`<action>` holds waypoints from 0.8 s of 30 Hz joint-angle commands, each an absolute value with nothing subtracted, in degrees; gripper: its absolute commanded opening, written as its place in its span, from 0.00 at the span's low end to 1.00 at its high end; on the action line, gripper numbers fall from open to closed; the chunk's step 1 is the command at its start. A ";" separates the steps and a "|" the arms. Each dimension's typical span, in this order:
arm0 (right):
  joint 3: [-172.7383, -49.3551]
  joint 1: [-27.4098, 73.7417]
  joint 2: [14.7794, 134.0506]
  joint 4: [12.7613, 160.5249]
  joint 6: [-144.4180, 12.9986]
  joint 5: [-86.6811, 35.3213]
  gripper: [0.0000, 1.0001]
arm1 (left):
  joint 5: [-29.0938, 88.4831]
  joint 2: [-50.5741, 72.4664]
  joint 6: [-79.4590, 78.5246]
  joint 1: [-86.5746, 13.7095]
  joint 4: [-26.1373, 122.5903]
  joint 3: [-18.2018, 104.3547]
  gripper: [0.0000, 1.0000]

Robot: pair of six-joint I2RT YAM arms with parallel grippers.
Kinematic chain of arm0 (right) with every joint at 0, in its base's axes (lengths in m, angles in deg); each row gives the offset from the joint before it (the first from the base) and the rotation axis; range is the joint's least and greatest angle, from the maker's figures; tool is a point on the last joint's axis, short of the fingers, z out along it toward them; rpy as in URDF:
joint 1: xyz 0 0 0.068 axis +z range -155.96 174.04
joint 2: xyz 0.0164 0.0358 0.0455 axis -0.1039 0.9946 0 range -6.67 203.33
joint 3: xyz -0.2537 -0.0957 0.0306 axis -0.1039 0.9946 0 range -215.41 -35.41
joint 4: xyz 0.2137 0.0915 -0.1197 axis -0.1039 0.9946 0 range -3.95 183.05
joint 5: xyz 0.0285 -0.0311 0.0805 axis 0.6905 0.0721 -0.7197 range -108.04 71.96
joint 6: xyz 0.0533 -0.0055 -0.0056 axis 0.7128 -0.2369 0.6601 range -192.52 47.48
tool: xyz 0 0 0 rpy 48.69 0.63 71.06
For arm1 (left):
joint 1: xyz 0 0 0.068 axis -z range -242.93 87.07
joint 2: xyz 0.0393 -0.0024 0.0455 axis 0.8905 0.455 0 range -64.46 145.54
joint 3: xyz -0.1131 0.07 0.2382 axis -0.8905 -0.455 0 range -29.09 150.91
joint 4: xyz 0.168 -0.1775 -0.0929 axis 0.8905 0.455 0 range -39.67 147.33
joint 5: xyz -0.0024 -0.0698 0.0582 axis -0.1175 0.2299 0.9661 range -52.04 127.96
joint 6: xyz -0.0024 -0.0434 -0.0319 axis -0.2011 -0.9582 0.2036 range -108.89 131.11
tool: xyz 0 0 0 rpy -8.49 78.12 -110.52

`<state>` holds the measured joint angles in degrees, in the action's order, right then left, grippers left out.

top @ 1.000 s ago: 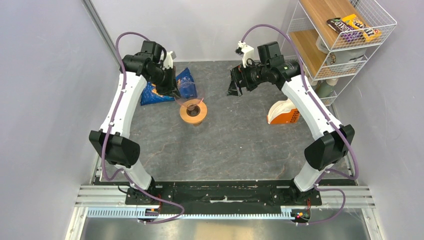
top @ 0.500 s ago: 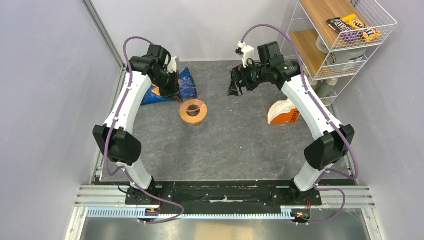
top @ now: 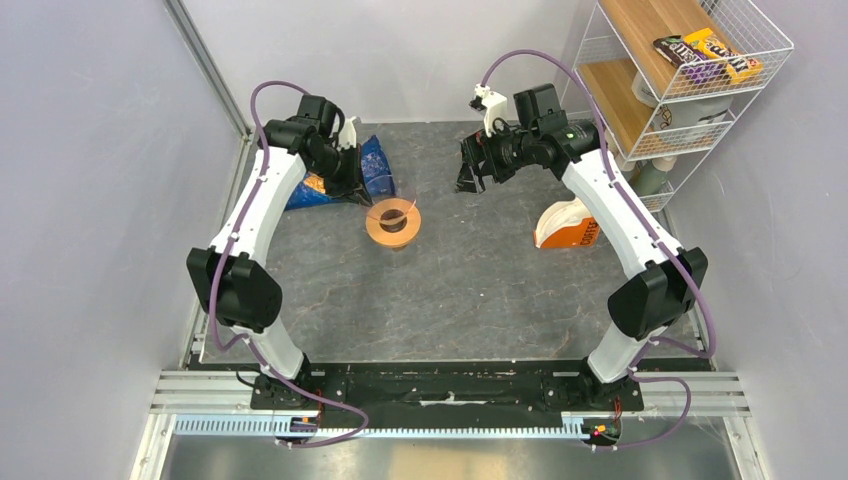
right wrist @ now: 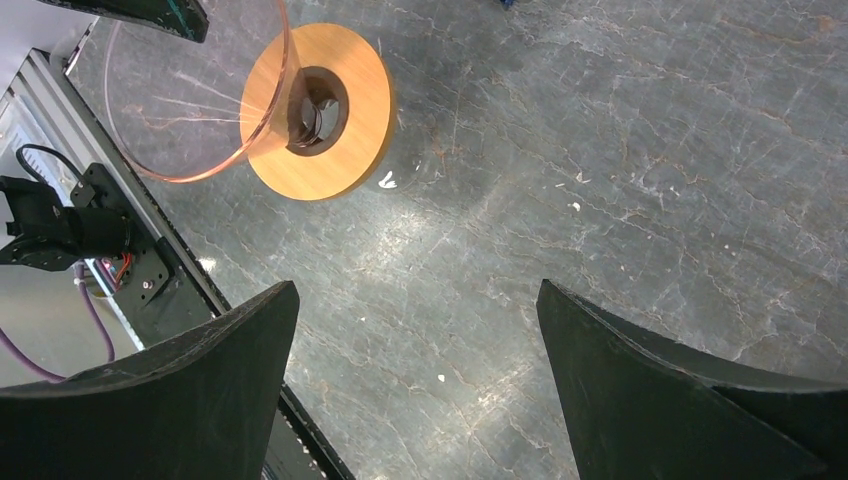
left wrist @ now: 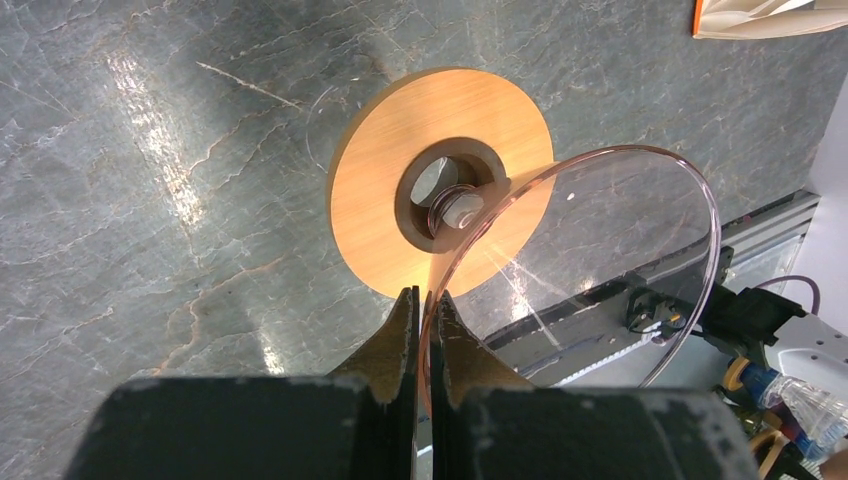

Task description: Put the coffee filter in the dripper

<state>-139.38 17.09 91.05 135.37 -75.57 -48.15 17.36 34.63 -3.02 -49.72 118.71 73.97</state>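
The grey marbled stone worktop (top: 450, 290) carries everything. An orange-and-white wedge-shaped pack (top: 570, 228) lies at the dripper's 3 o'clock, well apart. The round orange-tan dripper (top: 392, 222), with its flat disc rim and dark brown hollow, stands toward 10 o'clock from the worktop's centre. Over it tilts a clear pink-edged cone (left wrist: 600, 260), narrow end at the hollow. My left end effector (left wrist: 425, 300) pinches the cone's rim tightly. My right end effector (right wrist: 417, 290) hangs at the dripper's 2 o'clock, jaws wide, holding nothing.
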 commanded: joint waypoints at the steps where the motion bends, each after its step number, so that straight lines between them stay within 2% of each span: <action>1: -141.85 17.24 91.69 135.35 -75.89 -49.33 0.97 | 20.07 33.42 -3.52 -49.57 114.89 73.24 0.02; 18: -140.54 17.23 90.99 135.40 -75.69 -50.34 0.97 | 21.21 32.30 -2.44 -49.57 113.53 71.80 0.02; 20: -140.45 17.23 90.98 135.44 -75.69 -50.47 0.97 | 20.26 31.90 -2.29 -49.57 113.15 70.91 0.08; 23: -140.44 17.24 90.98 135.42 -75.70 -50.66 0.97 | 19.20 31.10 -1.90 -49.53 112.19 70.02 0.22; 24: -140.52 17.24 91.06 135.36 -75.69 -50.72 0.97 | 19.07 30.86 -1.56 -49.49 112.12 70.20 0.30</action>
